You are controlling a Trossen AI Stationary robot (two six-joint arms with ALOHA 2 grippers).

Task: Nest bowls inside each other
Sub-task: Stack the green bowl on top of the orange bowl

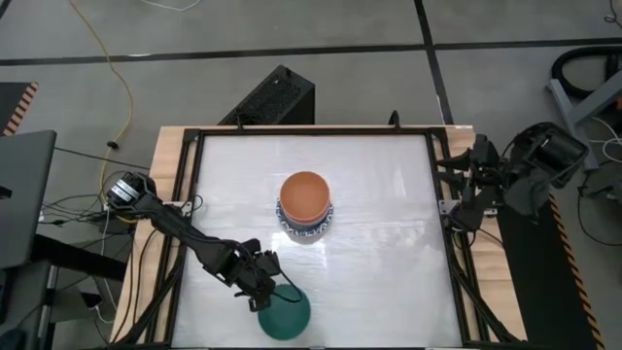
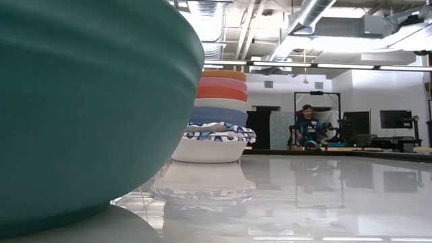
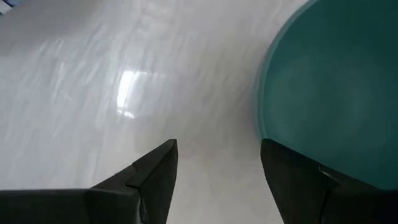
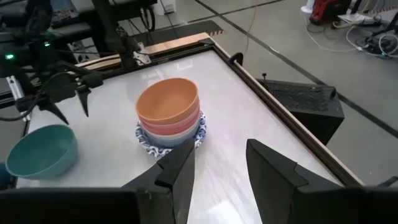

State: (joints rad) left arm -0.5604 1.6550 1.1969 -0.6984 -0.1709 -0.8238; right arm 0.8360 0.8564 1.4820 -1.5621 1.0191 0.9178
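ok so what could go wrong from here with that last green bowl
1. The left end effector is open beside the green bowl, which sits at the table's near edge; a nudge could push it off.
2. The stack of bowls is already tall, orange bowl on top; setting the green one down off-centre might tip or shift it.
3. A grip on only the rim may slip during the lift.

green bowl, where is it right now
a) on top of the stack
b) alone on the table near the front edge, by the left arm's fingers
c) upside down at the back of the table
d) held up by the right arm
b: the green bowl sits upright on the table, apart from the stack, with the left gripper at its rim.
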